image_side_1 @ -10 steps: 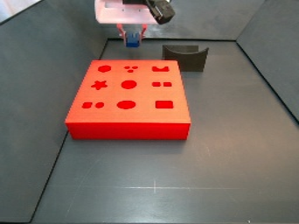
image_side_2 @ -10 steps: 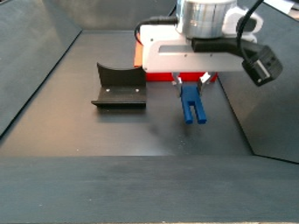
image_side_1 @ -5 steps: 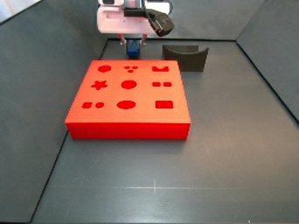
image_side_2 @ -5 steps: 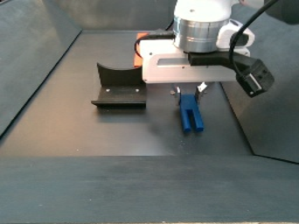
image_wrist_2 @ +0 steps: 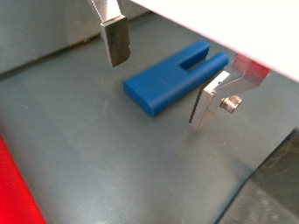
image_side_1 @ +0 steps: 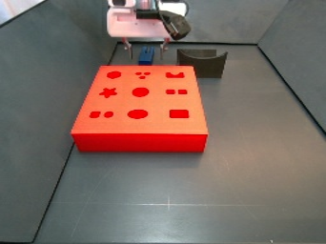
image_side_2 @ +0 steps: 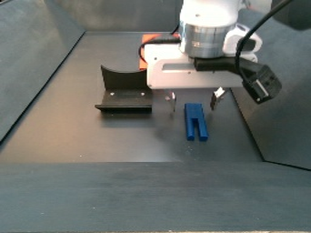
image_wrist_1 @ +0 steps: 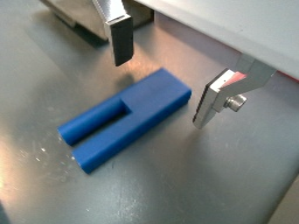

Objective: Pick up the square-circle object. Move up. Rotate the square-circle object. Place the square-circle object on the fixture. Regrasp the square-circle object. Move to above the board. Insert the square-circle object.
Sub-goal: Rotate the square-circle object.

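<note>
The blue square-circle object (image_wrist_1: 122,118) lies flat on the grey floor, and it also shows in the other views (image_wrist_2: 170,79) (image_side_2: 195,123) (image_side_1: 147,53). My gripper (image_wrist_1: 167,74) is open just above its blocky end, with one finger on each side and neither touching it (image_wrist_2: 163,72). In the side views the gripper (image_side_2: 195,97) (image_side_1: 147,42) hangs beside the red board (image_side_1: 140,107) and the dark fixture (image_side_1: 204,62) (image_side_2: 123,89). The fixture is empty.
Grey walls ring the floor on all sides. The board (image_side_2: 147,43) shows only as a red sliver behind the arm in a side view. A wrist camera block (image_side_2: 256,84) sticks out beside the gripper.
The gripper has moved down and opened. The blue peg now shows straighter and nearer the front of a side view. The fingers are now apart.
</note>
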{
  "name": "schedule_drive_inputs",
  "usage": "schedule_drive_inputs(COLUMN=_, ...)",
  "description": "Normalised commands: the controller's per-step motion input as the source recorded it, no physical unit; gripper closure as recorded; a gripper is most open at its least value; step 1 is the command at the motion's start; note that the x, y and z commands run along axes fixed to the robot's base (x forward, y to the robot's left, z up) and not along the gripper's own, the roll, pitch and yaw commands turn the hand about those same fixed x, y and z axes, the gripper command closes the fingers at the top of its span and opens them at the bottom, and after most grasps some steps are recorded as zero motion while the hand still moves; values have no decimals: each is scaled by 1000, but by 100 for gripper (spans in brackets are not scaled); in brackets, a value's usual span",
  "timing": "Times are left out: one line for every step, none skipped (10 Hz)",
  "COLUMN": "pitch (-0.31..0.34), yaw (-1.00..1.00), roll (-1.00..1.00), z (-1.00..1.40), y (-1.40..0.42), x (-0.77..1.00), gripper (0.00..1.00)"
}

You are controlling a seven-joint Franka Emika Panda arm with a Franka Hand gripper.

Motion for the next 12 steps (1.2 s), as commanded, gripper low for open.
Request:
schedule_drive_inputs(pitch=31, yaw=-2, roll=7, z=1000, y=1, x=-17, gripper=0)
schedule_drive_inputs(pitch=67, yaw=-8, roll=23, z=1000, y=3, x=-13, gripper=0)
schedule_drive_inputs(pitch=89, yaw=-10, roll=41, z=1000, y=6, x=-12, gripper=0)
schedule_drive_inputs(pitch=107, yaw=-12, roll=70, z=1000, y=5, x=-16, gripper=0)
schedule_drive_inputs(pitch=113, yaw=-9, roll=83, z=1000, y=4, x=-18, gripper=0)
schedule_drive_inputs(pitch=123, yaw=1, roll=114, z=1000, y=-1, x=-21, gripper=0)
schedule_drive_inputs(pitch=128, yaw=8, roll=132, z=920, y=-3, x=-24, gripper=0)
schedule_drive_inputs(pitch=129, yaw=17, roll=147, z=811, y=-6, x=-25, gripper=0)
schedule_drive_inputs(pitch=0, yaw=1000, roll=0, z=0, y=0, x=0, gripper=0)
schedule_drive_inputs(pitch=0, yaw=1000, roll=0, z=-105, y=1, x=-6, gripper=0)
schedule_drive_inputs(pitch=3, yaw=1000, roll=2, z=-245, y=0, x=-19, gripper=0)
schedule_drive_inputs(pitch=2, yaw=1000, roll=2, z=-237, y=4, x=21, gripper=0)
